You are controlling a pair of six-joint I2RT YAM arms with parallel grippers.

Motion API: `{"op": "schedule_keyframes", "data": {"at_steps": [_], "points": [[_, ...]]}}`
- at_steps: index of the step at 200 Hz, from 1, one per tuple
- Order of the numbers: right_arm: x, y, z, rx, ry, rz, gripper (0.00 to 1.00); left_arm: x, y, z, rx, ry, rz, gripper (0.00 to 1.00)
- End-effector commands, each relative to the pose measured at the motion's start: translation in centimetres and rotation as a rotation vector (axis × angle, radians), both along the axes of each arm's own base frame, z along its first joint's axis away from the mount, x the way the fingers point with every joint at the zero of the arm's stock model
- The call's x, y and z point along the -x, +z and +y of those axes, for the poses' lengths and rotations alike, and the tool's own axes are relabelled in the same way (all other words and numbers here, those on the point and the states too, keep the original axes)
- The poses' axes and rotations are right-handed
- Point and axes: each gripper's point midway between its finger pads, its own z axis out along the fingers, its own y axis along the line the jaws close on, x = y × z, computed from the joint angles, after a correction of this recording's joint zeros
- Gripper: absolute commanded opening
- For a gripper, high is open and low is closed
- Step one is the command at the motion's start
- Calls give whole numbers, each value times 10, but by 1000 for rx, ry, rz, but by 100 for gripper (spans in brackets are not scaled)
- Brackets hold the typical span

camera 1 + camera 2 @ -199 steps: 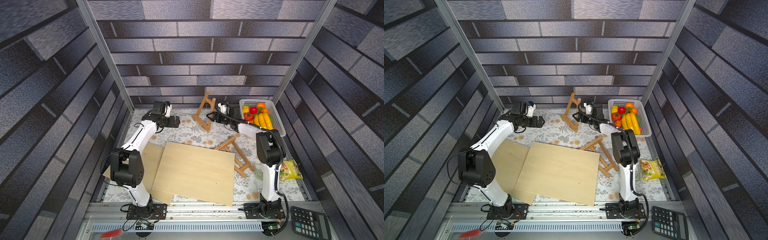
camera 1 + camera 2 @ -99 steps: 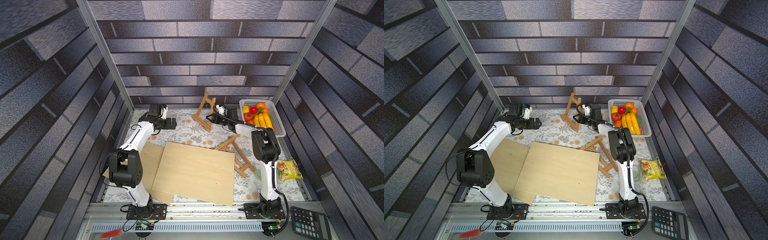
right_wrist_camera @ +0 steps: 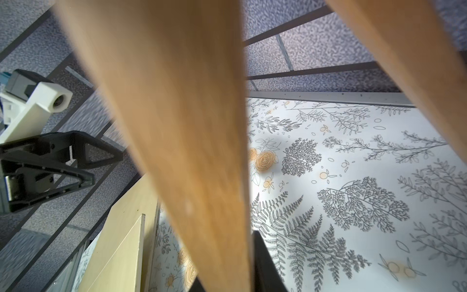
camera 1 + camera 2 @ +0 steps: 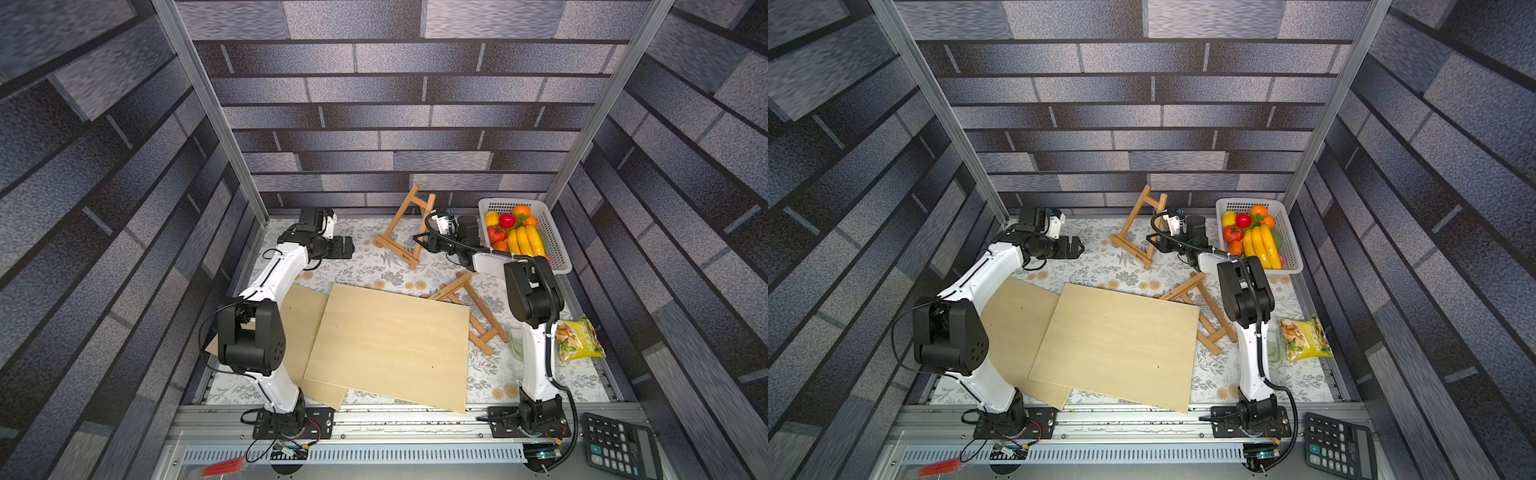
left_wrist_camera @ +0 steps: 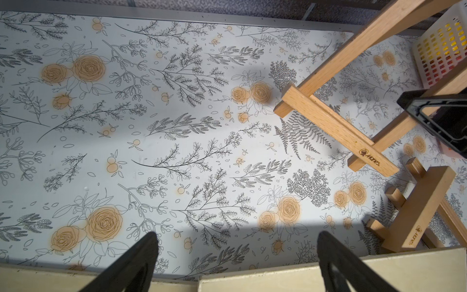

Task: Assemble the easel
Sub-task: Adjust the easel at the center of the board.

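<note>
Grasp step: pinching a leg of the upright light-wood A-frame easel (image 4: 396, 216) at the back of the floral tabletop (image 4: 374, 276) with the right hand (image 4: 417, 242), left hand (image 4: 351, 248) spread empty nearby; next, probably steadying it for the pale plywood board (image 4: 390, 345)

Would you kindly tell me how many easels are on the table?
2. An upright easel stands at the back, in the right gripper; a flat easel lies beside the large board, partly under it.

Tan wooden easel (image 4: 398, 252), floral white tablecloth (image 4: 374, 272)
</note>
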Motion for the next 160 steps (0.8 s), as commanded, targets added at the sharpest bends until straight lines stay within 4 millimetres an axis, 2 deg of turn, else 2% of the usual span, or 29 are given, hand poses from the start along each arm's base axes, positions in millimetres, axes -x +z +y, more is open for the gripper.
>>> {"op": "schedule_keyframes", "data": {"at_steps": [1, 19, 36, 54, 73, 87, 106, 110, 116, 129, 134, 138, 160], "points": [[38, -29, 9, -10, 101, 188, 19, 9, -1, -2, 14, -4, 22, 100], [52, -33, 16, -5, 165, 185, 21, 9, -4, -4, 18, -10, 28, 100], [70, -42, 22, 85, 217, 161, 22, 8, -5, -8, 14, -23, 23, 100], [91, -58, 19, 192, 263, 175, 24, 7, -6, -10, 9, -31, 24, 100], [101, -65, 14, 227, 275, 185, 27, 6, -6, -10, 8, -33, 20, 100], [103, -69, 10, 248, 264, 185, 35, 5, -7, -10, 8, -33, 22, 100], [102, -70, 8, 262, 239, 186, 58, 4, -9, -11, 11, -31, 21, 100], [100, -69, 6, 264, 226, 183, 64, 4, -10, -12, 11, -32, 22, 100], [98, -66, 5, 262, 209, 174, 68, 3, -10, -11, 12, -30, 23, 100], [94, -56, -1, 265, 159, 149, 99, 5, -9, -11, 9, -32, 31, 100], [91, -53, -4, 271, 132, 136, 100, 6, -8, -9, 5, -26, 37, 100], [90, -36, -7, 270, 109, 95, 100, 7, -8, -7, 1, -23, 41, 100], [83, 2, -25, 292, -41, -26, 100, 21, -3, -2, 38, -4, 28, 100]]}}
